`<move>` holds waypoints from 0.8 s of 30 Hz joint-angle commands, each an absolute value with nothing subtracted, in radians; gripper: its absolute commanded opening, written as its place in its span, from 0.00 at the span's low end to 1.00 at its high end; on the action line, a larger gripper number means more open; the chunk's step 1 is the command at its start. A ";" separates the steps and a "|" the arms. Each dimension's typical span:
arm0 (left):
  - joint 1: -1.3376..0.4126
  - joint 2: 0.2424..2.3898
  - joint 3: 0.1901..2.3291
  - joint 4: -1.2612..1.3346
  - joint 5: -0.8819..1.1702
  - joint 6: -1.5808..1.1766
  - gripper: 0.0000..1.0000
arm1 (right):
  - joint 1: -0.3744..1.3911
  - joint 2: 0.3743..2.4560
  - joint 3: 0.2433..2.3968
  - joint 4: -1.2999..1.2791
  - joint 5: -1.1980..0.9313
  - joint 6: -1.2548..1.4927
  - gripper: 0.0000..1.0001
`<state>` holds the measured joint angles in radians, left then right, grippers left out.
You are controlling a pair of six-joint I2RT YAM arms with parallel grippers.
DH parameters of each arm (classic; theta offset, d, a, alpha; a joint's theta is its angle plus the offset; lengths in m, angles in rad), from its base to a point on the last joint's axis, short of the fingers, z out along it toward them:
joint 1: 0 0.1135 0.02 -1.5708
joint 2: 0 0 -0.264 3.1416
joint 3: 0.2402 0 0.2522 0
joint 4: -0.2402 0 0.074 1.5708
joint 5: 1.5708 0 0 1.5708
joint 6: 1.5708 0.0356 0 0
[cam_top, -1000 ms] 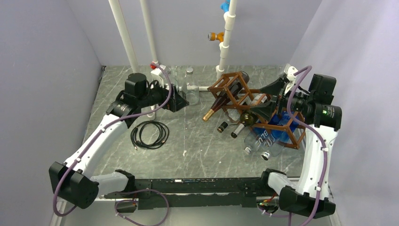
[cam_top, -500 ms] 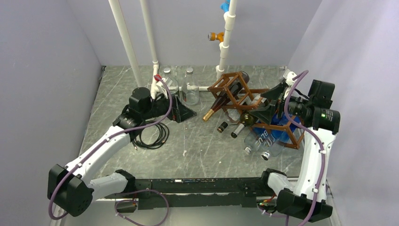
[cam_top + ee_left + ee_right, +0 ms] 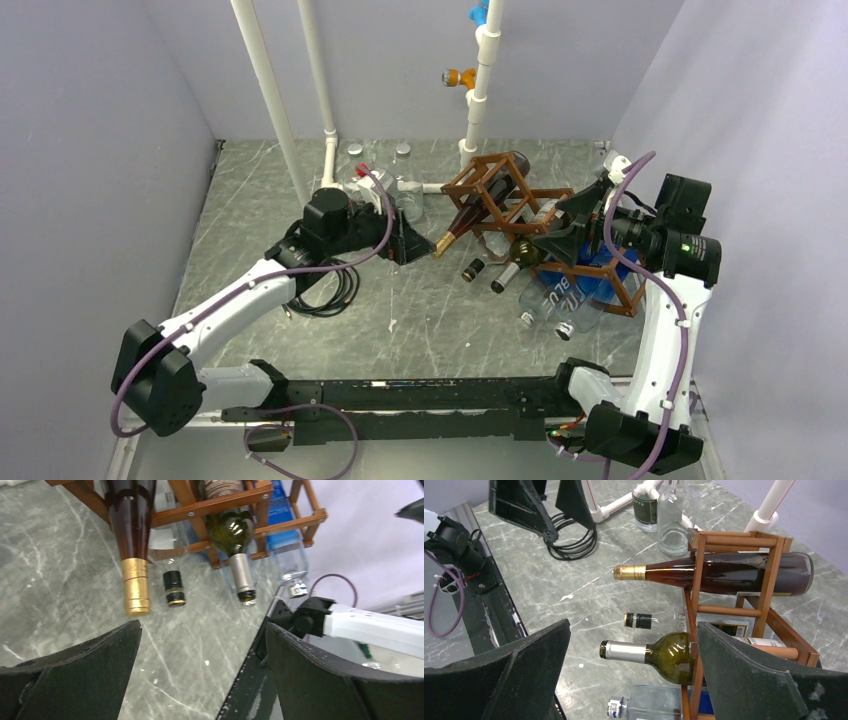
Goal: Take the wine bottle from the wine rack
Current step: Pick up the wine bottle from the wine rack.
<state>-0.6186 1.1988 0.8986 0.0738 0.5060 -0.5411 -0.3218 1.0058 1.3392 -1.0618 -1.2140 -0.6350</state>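
Left tool (image 3: 202, 630): jaws spread wide, empty, near the bottle's gold neck, not touching.
Right tool (image 3: 634, 625): spread wide, empty, over the rack.
Wine rack (image 3: 739, 541): reddish-brown wooden lattice, by the grey marbled desk's (image 3: 400, 300) right edge.
Wine bottle (image 3: 724, 574): dark brown glass, lying in the rack's top cell.

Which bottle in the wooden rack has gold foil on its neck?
The dark amber bottle lying highest in the wine rack; the green bottle below it has silver foil.
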 commanded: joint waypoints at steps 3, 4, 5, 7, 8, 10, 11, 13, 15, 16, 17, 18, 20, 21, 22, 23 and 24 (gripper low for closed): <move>-0.626 1.291 0.987 0.108 0.450 -0.384 0.99 | -0.335 0.991 1.327 -1.014 -1.260 -0.632 1.00; -0.626 1.304 0.991 0.122 0.455 -0.375 1.00 | -0.336 0.991 1.326 -1.015 -1.261 -0.632 1.00; -0.626 1.330 1.001 0.140 0.464 -0.365 1.00 | -0.336 0.991 1.325 -1.013 -1.263 -0.631 1.00; -0.626 1.371 1.014 0.174 0.484 -0.348 1.00 | -0.338 0.991 1.323 -1.010 -1.266 -0.629 1.00; -0.626 1.389 1.017 0.192 0.492 -0.343 0.99 | -0.339 0.992 1.320 -1.008 -1.266 -0.628 1.00; -0.625 1.423 1.018 0.233 0.502 -0.338 1.00 | -0.342 0.994 1.318 -1.004 -1.267 -0.624 1.00; -0.626 1.438 1.014 0.256 0.505 -0.338 0.99 | -0.341 0.995 1.317 -1.003 -1.268 -0.623 1.00; -0.626 1.460 1.003 0.309 0.512 -0.341 1.00 | -0.341 0.994 1.311 -1.001 -1.272 -0.623 1.00; -0.626 1.473 0.986 0.363 0.515 -0.347 0.99 | -0.342 0.990 1.299 -0.994 -1.277 -0.620 1.00; -0.626 1.478 0.978 0.388 0.513 -0.351 0.99 | -0.343 0.987 1.291 -0.988 -1.278 -0.617 1.00; -0.626 1.482 0.973 0.405 0.508 -0.353 1.00 | -0.345 0.986 1.284 -0.983 -1.280 -0.615 1.00; -0.626 1.486 0.969 0.419 0.502 -0.353 1.00 | -0.345 0.986 1.280 -0.979 -1.281 -0.614 1.00; -0.626 1.494 0.965 0.431 0.493 -0.349 0.99 | -0.344 0.989 1.275 -0.976 -1.285 -0.613 1.00; -0.626 1.499 0.963 0.437 0.487 -0.351 0.99 | -0.345 0.989 1.273 -0.974 -1.288 -0.611 1.00; -0.627 1.503 0.963 0.438 0.478 -0.358 0.99 | -0.346 0.990 1.271 -0.971 -1.290 -0.610 1.00; -0.626 1.508 0.970 0.424 0.472 -0.366 0.99 | -0.346 0.990 1.269 -0.968 -1.295 -0.609 1.00; -0.626 1.514 0.981 0.406 0.463 -0.372 1.00 | -0.345 0.990 1.266 -0.966 -1.298 -0.609 1.00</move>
<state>-0.6224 1.4933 0.9688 0.3492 0.4805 -0.3679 -0.3393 1.0012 1.2732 -1.0180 -1.2446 -0.6086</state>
